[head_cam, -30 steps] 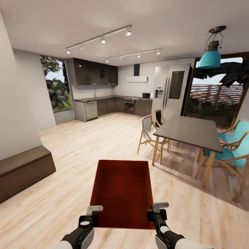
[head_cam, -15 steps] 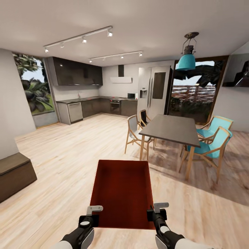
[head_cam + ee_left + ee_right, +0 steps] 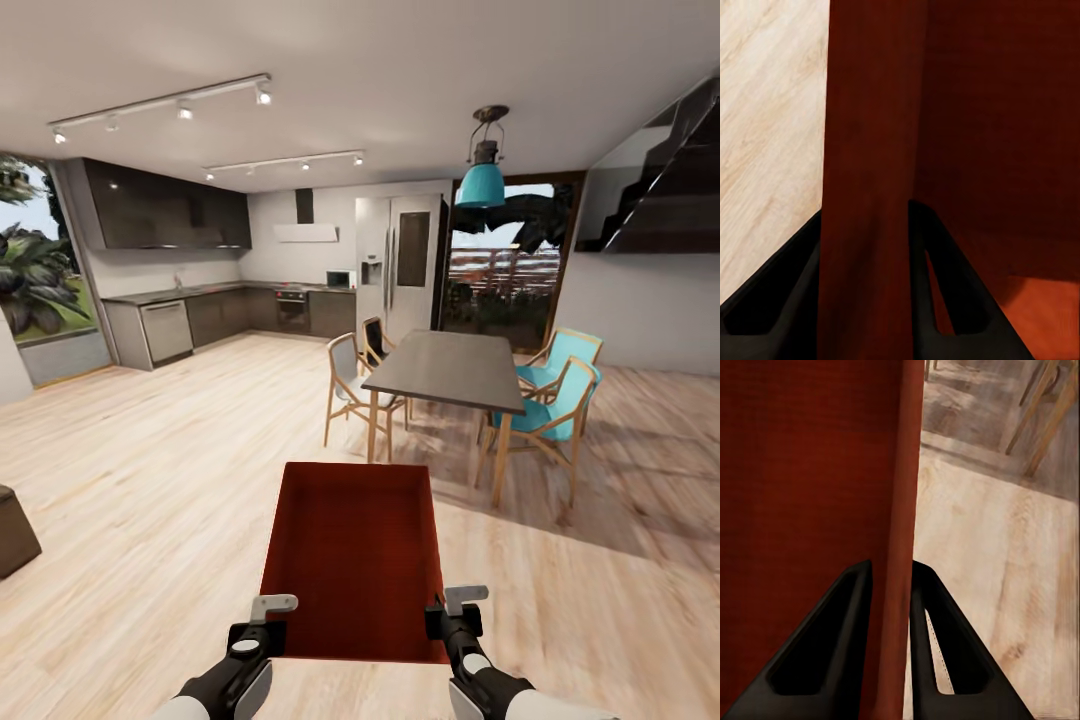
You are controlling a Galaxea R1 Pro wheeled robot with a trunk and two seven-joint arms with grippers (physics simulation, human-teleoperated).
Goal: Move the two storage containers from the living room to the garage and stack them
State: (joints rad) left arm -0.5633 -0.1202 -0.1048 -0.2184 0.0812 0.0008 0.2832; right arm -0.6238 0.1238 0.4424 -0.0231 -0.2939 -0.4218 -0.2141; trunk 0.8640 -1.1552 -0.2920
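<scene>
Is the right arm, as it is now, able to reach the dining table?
Probably not. The right gripper is shut on the storage container, and bare floor separates it from the dining table.

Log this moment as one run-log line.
phase: carrying | held: storage container | left claw: shut on left wall | right claw: shut on right wall | ahead: dining table, kitchen

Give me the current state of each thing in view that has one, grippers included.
storage container: open-top, empty, carried level above the wood floor by both grippers.
left gripper: shut on the container's left wall.
right gripper: shut on the container's right wall.
fridge: doors closed.
dining table: top bare, chairs beside it.
</scene>
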